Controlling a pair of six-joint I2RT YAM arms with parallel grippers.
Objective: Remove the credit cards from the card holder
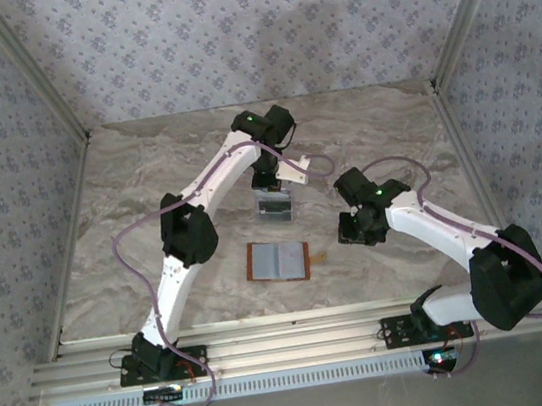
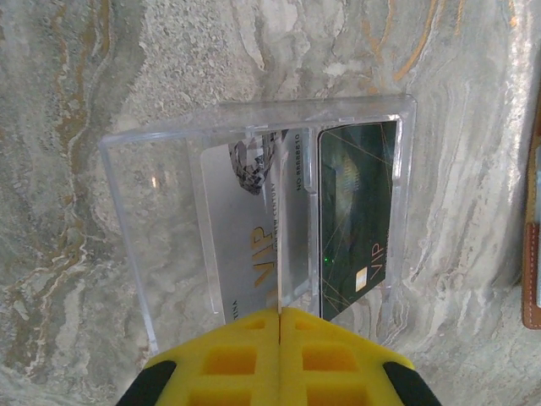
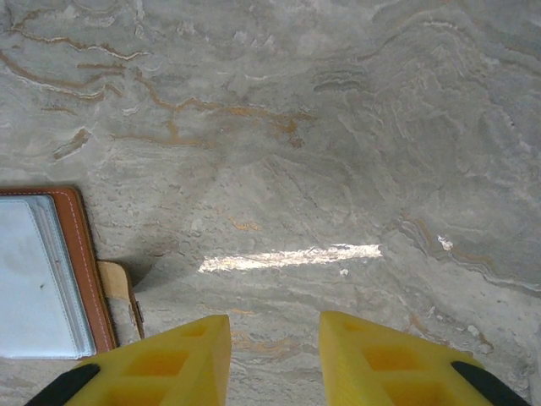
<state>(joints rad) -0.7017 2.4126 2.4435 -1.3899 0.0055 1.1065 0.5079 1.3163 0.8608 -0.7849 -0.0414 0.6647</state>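
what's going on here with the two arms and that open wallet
The orange-brown leather card holder lies open on the marble table, with its grey-blue lining showing. The left gripper, fingers closed, is at a clear plastic box holding a silver card and a dark card. The right gripper hovers open over bare table beside the holder's tab.

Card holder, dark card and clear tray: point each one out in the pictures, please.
card holder (image 1: 278, 261): top external view, middle of its open grey-blue lining.
dark card (image 2: 355, 220): left wrist view, middle of its face.
clear tray (image 2: 161, 237): left wrist view, bare floor on its left side.
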